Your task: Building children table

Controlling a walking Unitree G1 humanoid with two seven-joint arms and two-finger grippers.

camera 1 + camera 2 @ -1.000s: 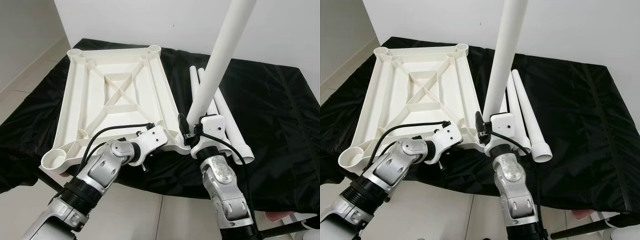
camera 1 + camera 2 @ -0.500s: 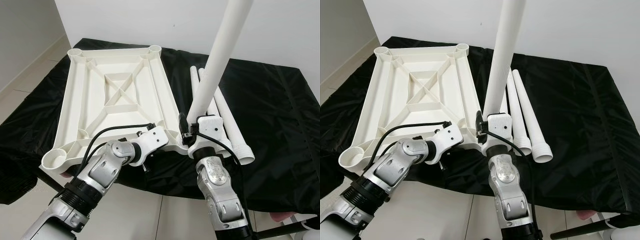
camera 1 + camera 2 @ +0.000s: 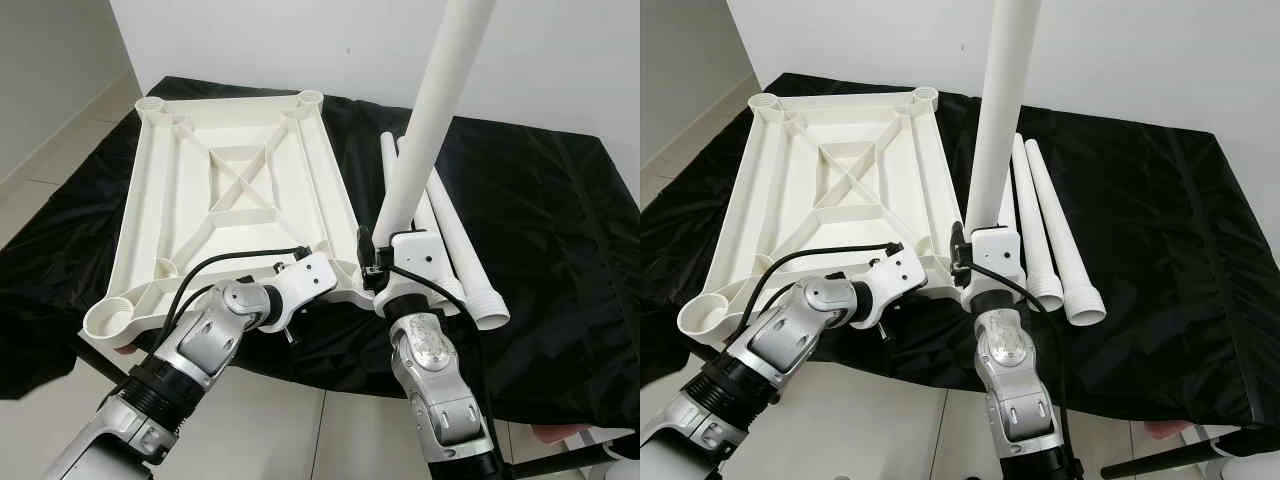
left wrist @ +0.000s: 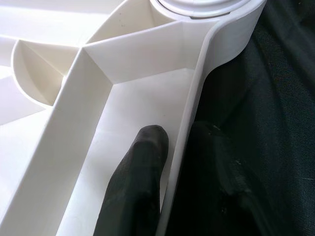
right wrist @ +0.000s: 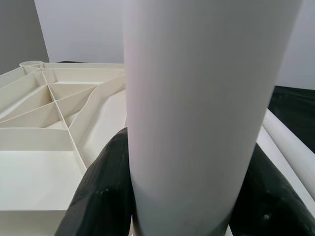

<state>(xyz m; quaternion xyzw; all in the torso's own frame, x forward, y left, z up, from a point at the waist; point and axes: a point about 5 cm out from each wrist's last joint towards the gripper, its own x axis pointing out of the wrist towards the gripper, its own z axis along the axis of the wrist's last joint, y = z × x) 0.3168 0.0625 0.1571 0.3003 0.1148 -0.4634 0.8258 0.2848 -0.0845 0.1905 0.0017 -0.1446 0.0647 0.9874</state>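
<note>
Two hands are seen at work in the left eye view: the right hand [image 3: 385,262] is clamped on a white table leg [image 3: 430,110] held nearly upright over the near right corner of the upturned white tabletop [image 3: 235,190], which lies on a surface draped in black cloth [image 3: 540,230], with spare legs [image 3: 455,250] laid just right of it. In the left wrist view, the near rim of the tabletop [image 4: 187,142] is pinched between the fingers [image 4: 142,167] of the left hand [image 4: 177,147], close to a corner socket [image 4: 206,7]. In the right wrist view, the table leg [image 5: 202,108] is gripped between both fingers [image 5: 106,191], with the tabletop's ribs [image 5: 59,113] beyond.
</note>
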